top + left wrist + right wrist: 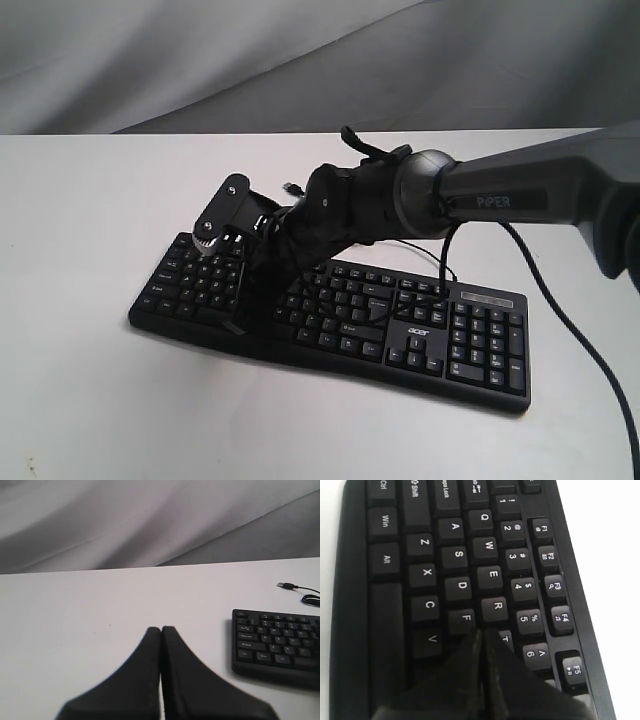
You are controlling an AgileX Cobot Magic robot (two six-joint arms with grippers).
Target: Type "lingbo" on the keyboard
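Observation:
The black keyboard point(470, 352) lies at a slant on the white table, its "acer" logo point(420, 326) just above the arrow keys. My right gripper point(245, 315) reaches across from the right and comes down on the keyboard's left half. In the right wrist view the right gripper point(481, 631) is shut with nothing in it. Its tips sit where the F key point(466, 616), R key point(496, 606) and T key point(506, 639) meet, and they hide the keys beneath. My left gripper point(161, 629) is shut and empty over bare table, to one side of the keyboard point(275, 641).
The keyboard's thin black cable ends in a loose USB plug point(286, 585) on the table behind it. Another black cable point(565, 325) hangs from the right arm past the number pad. A grey cloth backdrop point(300, 60) rises behind the table.

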